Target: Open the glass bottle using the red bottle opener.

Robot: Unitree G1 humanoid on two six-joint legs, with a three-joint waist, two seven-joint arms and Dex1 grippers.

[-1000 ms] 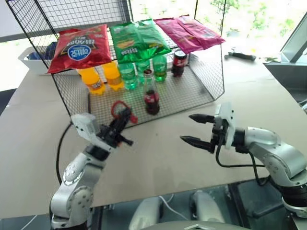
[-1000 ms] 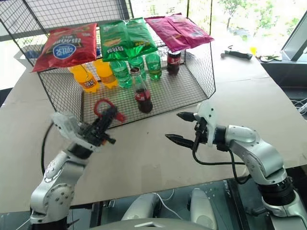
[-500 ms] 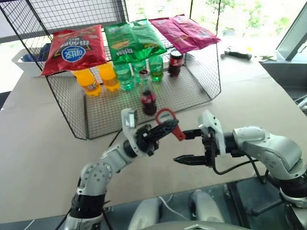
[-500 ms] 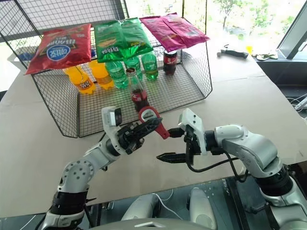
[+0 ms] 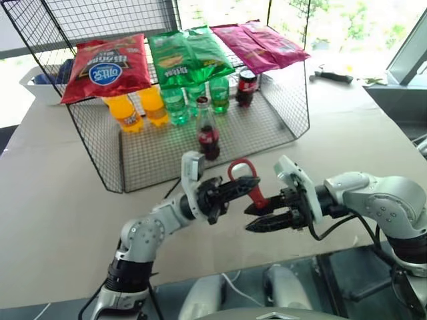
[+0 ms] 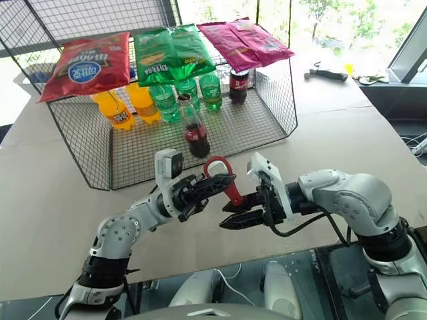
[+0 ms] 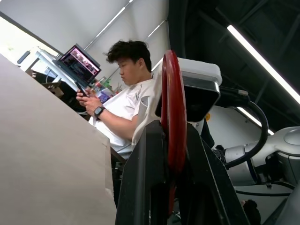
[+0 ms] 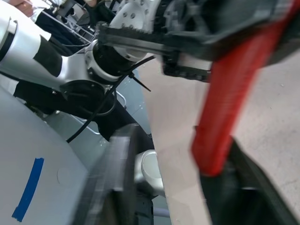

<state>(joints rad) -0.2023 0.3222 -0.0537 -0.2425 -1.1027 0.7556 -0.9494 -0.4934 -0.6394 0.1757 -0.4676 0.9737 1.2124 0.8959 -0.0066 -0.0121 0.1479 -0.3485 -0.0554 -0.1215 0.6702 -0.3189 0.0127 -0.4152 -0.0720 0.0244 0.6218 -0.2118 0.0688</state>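
While the left end effector [image 5: 230,190] is clamping its two black fingers on the small flat red bottle opener [image 5: 248,181], the tool is hanging above the bench [image 5: 53,193], ring-shaped head up and toward the rack, tapered handle slanting down toward the right arm. Left wrist view is showing the opener edge-on, pinched between both fingers [image 7: 140,178], with a seated person [image 7: 124,101] looking at a phone in the background.

The right end effector [image 5: 267,217] is sitting just beside the handle tip, jaws narrow with a slim gap between the black fingers. Right wrist view is showing the red handle end resting against one finger [image 8: 234,183] and the other finger [image 8: 110,187] standing apart from it, so a full grip can't be confirmed.

The small clear contoured glass bottle of dark cola [image 5: 207,130] with red label band is standing upright on the floor of the black wire-mesh rack [image 5: 293,100], near its front edge, just behind the opener and apart from both arms; cap is on.

Behind it: two orange soda bottles [image 5: 137,110], three green soda bottles [image 5: 197,99] and a squat dark cola bottle [image 5: 247,87]. On the rack's top are lying a red snack bag [image 5: 107,67], a green one [image 5: 190,57] and a magenta one [image 5: 263,43].
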